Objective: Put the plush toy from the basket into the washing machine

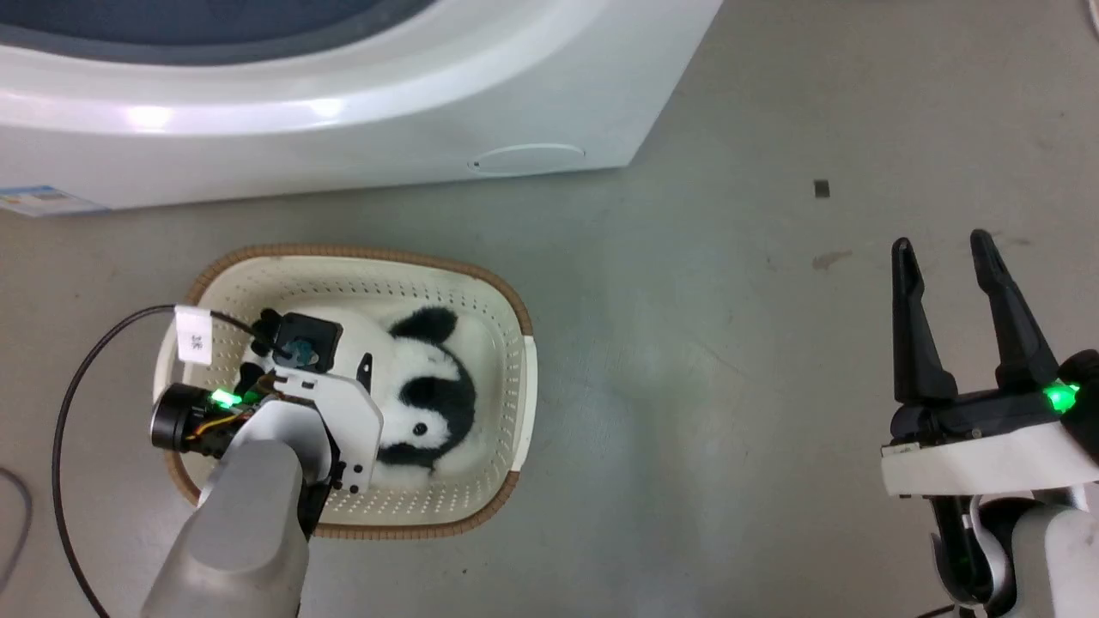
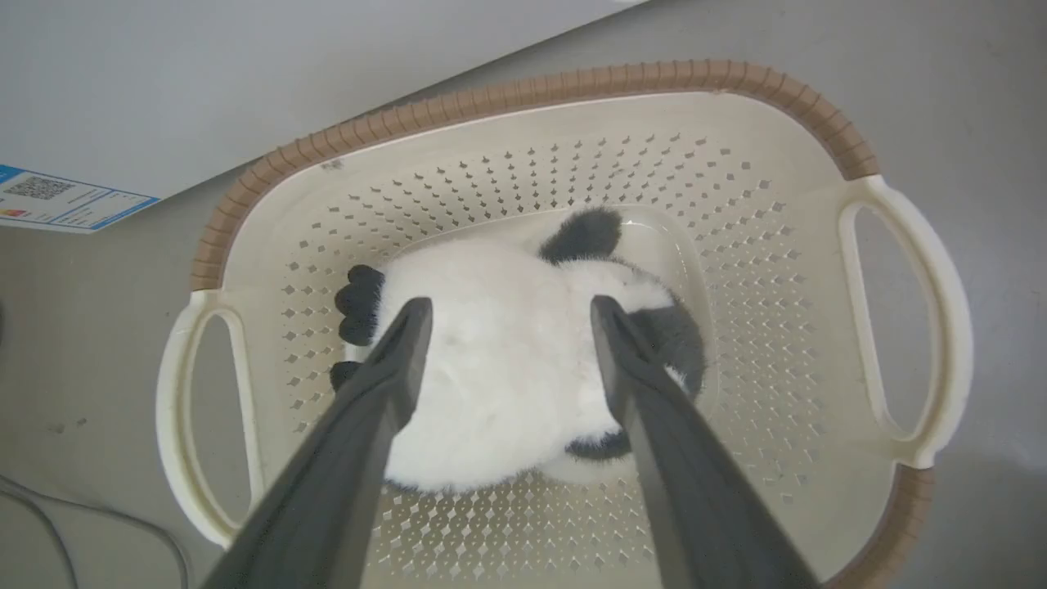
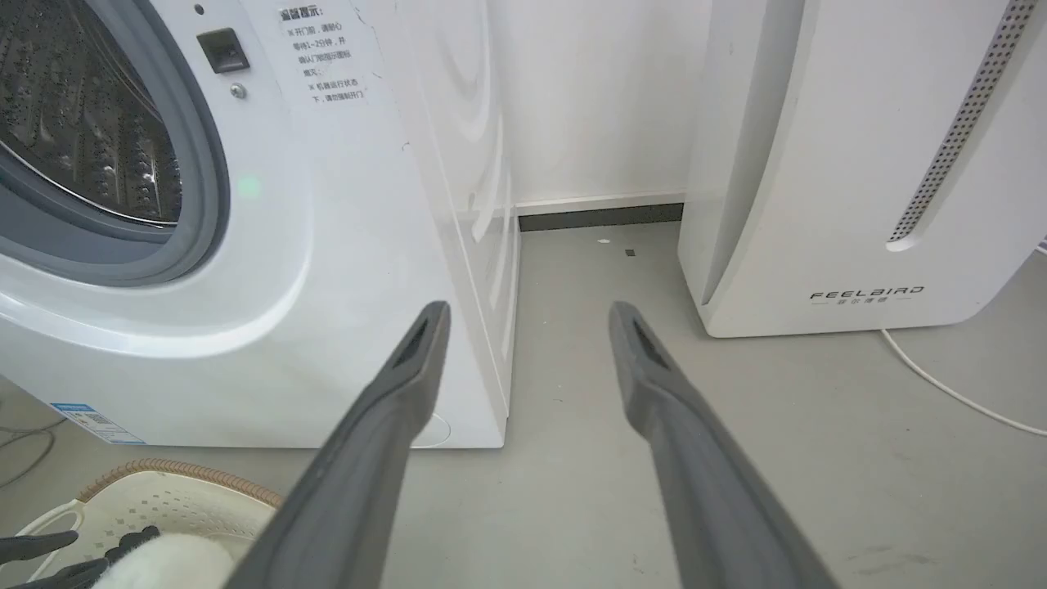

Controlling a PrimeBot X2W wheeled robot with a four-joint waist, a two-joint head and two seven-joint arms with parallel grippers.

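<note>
Mid-frame, our left claw (image 2: 507,315) is spread apart, straddling the panda toy (image 2: 499,393) lying in the basket (image 2: 572,82). Lower right, our right claw (image 1: 944,249) also stands apart above the floor (image 1: 687,386).

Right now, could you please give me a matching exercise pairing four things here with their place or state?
Column A
1. plush toy
2. left gripper
3. right gripper
4. washing machine

Column B
a. open, above the bare floor
b. steel drum visible through its round opening
c. lying in the basket
d. open, fingers straddling the plush toy

Pairs: 1-c; 2-d; 3-a; 4-b
</note>
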